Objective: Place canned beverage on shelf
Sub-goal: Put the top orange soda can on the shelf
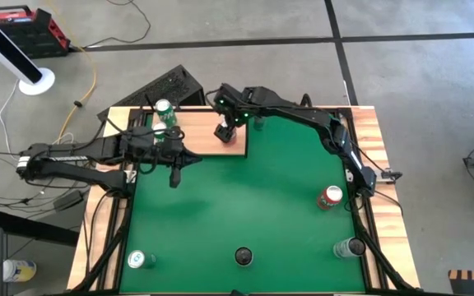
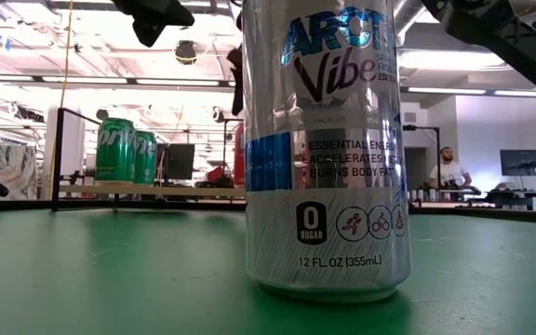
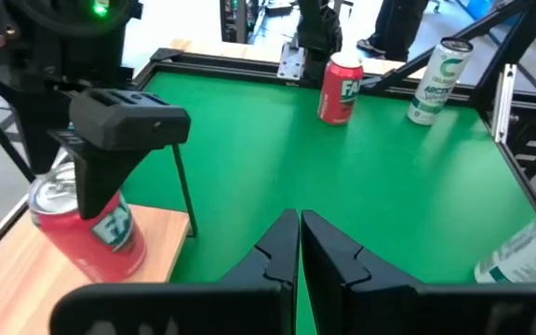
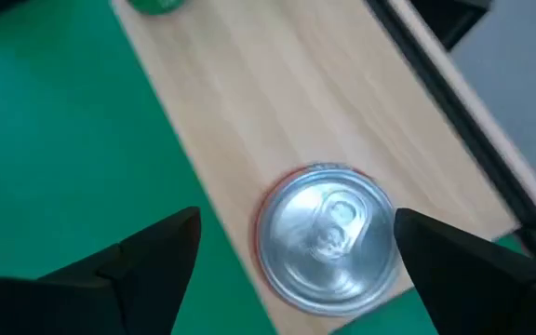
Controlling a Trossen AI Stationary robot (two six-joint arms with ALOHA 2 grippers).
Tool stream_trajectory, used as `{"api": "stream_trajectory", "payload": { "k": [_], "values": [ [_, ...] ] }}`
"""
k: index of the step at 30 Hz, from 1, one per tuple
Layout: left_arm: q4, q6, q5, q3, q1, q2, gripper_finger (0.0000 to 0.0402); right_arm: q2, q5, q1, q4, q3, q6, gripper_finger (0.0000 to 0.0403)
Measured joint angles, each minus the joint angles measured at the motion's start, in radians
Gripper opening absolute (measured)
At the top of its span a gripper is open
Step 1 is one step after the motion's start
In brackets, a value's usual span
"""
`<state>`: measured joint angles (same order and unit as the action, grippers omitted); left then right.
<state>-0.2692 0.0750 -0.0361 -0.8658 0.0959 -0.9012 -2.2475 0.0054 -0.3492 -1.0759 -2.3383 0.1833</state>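
Green mat (image 1: 245, 205) with scattered cans, wooden shelf (image 1: 200, 141) bearing red can (image 4: 327, 235), green cans (image 2: 125, 149)

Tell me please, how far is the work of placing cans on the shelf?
Done: green cans and a red can stand on the shelf. In hand: the right gripper is open around the red can. Left: cans on the mat; the left gripper waits shut.
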Motion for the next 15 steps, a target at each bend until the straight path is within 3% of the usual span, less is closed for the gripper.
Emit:
{"api": "stream_trajectory", "payload": {
  "k": [8, 15],
  "values": [
    [-0.001, 0.016, 0.0, 0.0, 0.0, 0.0, 0.0, 0.028, -0.003, 0.01, 0.071, -0.011, 0.003, 0.0383],
    [0.021, 0.0, -0.127, 0.0, 0.015, -0.093, 0.0, 0.189, 0.062, 0.012, -0.014, -0.015, -0.017, 0.0384]
  ]
}}
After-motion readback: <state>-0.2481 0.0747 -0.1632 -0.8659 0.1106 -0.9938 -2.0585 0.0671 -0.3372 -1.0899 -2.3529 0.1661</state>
